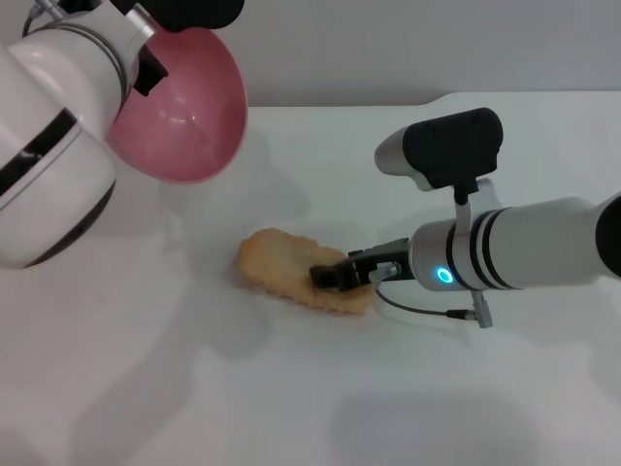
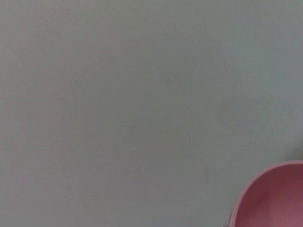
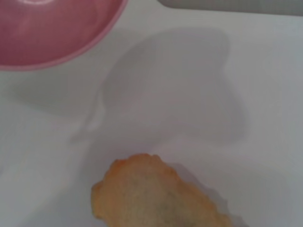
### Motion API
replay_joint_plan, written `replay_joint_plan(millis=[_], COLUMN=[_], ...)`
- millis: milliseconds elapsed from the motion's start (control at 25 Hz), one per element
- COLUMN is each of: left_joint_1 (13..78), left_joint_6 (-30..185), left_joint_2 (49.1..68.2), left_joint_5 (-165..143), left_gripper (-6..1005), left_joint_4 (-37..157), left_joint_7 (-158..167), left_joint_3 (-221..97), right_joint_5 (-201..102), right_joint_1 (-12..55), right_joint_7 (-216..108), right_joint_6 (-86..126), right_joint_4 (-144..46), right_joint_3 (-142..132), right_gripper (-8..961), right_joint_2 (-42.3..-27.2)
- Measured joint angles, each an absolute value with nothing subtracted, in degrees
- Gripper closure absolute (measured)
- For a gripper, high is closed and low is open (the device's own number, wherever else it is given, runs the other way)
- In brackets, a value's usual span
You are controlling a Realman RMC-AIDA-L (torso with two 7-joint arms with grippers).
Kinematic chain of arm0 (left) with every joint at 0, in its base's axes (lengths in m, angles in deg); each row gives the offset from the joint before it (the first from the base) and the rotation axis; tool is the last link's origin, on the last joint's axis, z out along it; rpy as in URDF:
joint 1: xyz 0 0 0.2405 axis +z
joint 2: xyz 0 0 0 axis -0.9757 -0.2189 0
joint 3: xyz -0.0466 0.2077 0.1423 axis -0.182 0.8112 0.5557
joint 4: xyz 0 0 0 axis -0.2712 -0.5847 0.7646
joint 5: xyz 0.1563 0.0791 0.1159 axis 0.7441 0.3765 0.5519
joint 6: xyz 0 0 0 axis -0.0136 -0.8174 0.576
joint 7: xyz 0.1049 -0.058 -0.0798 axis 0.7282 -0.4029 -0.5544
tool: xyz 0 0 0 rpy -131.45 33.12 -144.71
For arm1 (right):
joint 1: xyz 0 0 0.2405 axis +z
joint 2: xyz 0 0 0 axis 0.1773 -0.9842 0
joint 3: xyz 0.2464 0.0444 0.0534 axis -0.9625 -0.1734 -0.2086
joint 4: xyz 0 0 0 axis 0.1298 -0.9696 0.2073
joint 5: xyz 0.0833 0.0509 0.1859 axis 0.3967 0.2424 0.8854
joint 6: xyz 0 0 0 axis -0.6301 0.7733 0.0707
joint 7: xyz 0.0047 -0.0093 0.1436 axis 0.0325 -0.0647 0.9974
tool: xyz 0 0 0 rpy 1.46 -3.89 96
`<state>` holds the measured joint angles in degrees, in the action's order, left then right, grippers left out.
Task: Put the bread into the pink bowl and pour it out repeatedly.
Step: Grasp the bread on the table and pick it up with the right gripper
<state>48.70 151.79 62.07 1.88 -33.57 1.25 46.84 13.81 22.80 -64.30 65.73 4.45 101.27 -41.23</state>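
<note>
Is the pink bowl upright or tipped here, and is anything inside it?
Tipped and empty: the pink bowl is held off the table by the left arm, mouth facing sideways, interior bare. The bread lies on the table.

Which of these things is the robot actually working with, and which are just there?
In the job:
the bread, lying on the table
the pink bowl, held tilted above the table
the right gripper, at the bread
the left gripper, holding the bowl

Just there:
the white table

One bread [image 1: 291, 269], one pink bowl [image 1: 184, 109], one white table [image 1: 146, 388], and two grippers: left gripper [image 1: 146, 68], right gripper [image 1: 330, 275].
</note>
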Motion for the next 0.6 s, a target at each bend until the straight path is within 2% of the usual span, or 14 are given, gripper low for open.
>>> replay_joint_plan(millis=[200,600], left_joint_1=[48.86,49.42], left_joint_6=[151.72,151.34], left_joint_2=[62.05,62.06], left_joint_5=[1.88,1.72], left_gripper=[944,943], left_joint_4=[-33.56,-33.49], left_joint_7=[1.20,0.88], left_joint_3=[46.82,46.81], right_joint_5=[13.62,5.48], right_joint_1=[22.08,13.23], right_joint_7=[-65.83,-66.12], right_joint_6=[65.88,70.17], right_joint_4=[5.36,19.58], right_joint_3=[101.63,92.81], right_gripper=[368,453], right_joint_2=[-41.16,-40.62])
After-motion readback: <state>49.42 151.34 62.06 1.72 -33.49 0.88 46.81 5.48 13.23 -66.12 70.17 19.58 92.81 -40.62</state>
